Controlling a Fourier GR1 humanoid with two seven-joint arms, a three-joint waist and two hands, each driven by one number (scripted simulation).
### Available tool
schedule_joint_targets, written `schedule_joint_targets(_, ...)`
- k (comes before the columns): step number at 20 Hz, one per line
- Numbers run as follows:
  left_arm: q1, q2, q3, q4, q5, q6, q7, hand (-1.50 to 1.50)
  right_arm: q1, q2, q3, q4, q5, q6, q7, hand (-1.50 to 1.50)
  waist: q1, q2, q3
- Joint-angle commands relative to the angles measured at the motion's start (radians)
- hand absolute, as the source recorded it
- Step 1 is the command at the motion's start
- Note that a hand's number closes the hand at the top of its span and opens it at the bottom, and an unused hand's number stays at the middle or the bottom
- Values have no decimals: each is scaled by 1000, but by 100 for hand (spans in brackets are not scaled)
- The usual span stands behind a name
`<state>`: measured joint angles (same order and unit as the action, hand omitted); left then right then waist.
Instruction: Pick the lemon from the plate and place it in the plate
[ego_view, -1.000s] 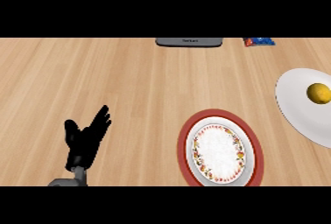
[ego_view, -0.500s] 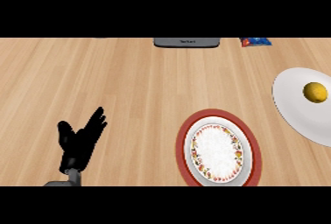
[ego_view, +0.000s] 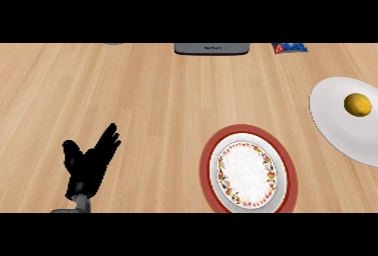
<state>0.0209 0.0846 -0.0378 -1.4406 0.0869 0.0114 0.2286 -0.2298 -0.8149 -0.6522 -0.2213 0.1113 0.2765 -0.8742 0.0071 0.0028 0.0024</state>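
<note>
A yellow lemon (ego_view: 358, 104) lies on a plain white plate (ego_view: 336, 131) at the counter's right edge. Nearer the front, right of centre, sits a red-rimmed plate (ego_view: 249, 174) with a flowered white middle and nothing on it. My left hand (ego_view: 88, 165) rests at the lower left with its fingers straight and pointing up, far from both plates and holding nothing. My right hand does not show.
A dark grey appliance edge (ego_view: 212, 48) lies along the back of the wooden counter. A blue and red packet (ego_view: 289, 47) sits to its right. Bare wood stretches between the hand and the plates.
The whole scene has slid slightly left in the view, the left hand with it. The lemon and both plates keep their places on the counter.
</note>
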Motion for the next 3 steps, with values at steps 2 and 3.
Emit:
schedule_joint_targets(2,-62,17,41,125,0,-28,-58,0,33,24,20,9,-8,15,-90,-150,-3,1,0)
schedule_joint_targets(3,-9,8,19,35,17,-33,-18,0,102,23,16,18,-9,32,-149,-150,-3,0,1)
